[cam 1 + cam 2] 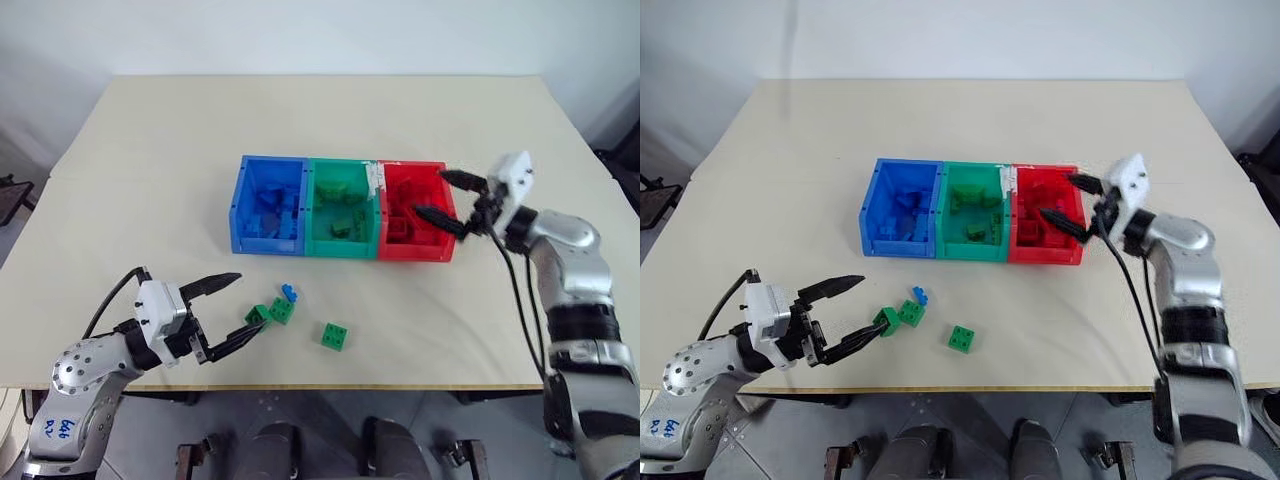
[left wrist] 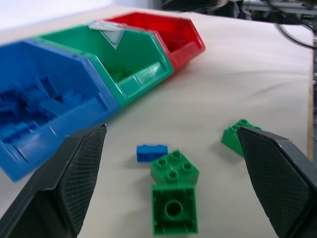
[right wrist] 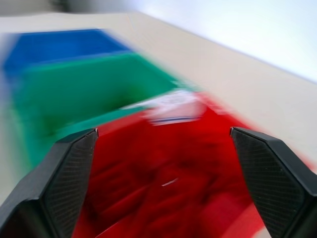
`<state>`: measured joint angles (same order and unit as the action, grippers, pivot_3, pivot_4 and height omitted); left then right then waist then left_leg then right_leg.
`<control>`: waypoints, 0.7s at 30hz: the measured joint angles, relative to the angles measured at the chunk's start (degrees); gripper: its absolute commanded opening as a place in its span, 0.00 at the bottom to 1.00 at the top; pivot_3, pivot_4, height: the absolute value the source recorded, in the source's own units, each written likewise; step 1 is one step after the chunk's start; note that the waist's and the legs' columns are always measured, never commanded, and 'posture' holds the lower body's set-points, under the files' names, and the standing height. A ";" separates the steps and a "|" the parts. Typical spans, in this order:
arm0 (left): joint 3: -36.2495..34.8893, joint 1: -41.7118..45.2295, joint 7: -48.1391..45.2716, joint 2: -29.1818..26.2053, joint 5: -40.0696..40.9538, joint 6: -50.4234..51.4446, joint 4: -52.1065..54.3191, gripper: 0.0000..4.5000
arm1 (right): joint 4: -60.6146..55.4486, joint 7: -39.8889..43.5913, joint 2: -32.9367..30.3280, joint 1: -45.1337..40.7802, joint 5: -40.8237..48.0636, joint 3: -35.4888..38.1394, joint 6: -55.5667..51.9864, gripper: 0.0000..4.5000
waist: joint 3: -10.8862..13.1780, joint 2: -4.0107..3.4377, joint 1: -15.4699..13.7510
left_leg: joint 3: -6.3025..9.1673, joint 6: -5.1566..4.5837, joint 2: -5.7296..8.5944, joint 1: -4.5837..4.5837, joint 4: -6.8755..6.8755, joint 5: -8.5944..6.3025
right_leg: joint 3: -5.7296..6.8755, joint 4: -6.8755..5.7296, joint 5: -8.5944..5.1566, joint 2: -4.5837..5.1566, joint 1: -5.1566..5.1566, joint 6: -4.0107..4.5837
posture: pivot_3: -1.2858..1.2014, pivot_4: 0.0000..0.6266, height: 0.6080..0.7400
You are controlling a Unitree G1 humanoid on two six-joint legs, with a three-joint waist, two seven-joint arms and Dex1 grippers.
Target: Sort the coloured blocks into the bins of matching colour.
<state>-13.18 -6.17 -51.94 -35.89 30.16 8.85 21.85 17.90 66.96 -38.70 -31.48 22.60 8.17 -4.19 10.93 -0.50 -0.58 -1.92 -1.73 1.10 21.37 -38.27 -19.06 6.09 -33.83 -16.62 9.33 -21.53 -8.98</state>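
Pale tabletop (image 1: 150, 180), both sets of fingers wide and empty: right gripper (image 1: 447, 198) over red bin (image 1: 440, 250), left gripper (image 1: 236, 312) just short of green blocks (image 1: 270, 314) and blue block (image 1: 290, 293); risk of pinching several, or mis-sorting.

Bins (image 1: 340, 250) block table (image 1: 150, 180) middle — bare surface behind and to the sides.
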 measured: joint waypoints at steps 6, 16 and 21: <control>3.09 5.43 -3.32 -0.85 -0.03 0.64 -3.10 1.00 | -5.77 7.60 -6.68 15.49 2.68 4.27 2.05 0.99 | 0.00 -0.01 -0.32 | -0.15 -0.03 -0.04 -0.10 -0.19 -0.02 | -0.04 -0.05 0.02 0.02 0.06 -0.04 | 0.52 0.24 1.00; 6.38 9.40 -5.56 -0.53 -0.40 0.38 -6.94 1.00 | -9.26 9.79 -8.40 20.39 4.10 6.29 1.08 0.99 | 0.00 -0.01 0.27 | -0.11 0.00 -0.18 -0.18 -0.22 -0.04 | -0.07 -0.07 0.03 -0.02 0.04 -0.05 | 0.52 0.24 1.00; 4.88 6.08 -9.58 -3.99 -0.74 -1.54 -6.70 1.00 | -23.22 9.33 -6.08 18.99 7.92 -2.95 -9.14 0.99 | 0.01 -0.02 0.79 | -0.08 0.10 -0.29 -0.18 -0.23 -0.10 | -0.08 -0.07 0.02 -0.08 0.00 -0.02 | 0.52 0.24 1.00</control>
<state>-8.30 -0.09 -61.52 -39.88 29.42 7.31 15.15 -5.32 76.30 -44.78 -12.49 30.51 5.22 -13.33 10.93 -0.53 0.22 -2.00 -1.63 0.82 21.19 -38.51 -19.16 6.01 -33.90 -16.60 9.24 -21.53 -9.00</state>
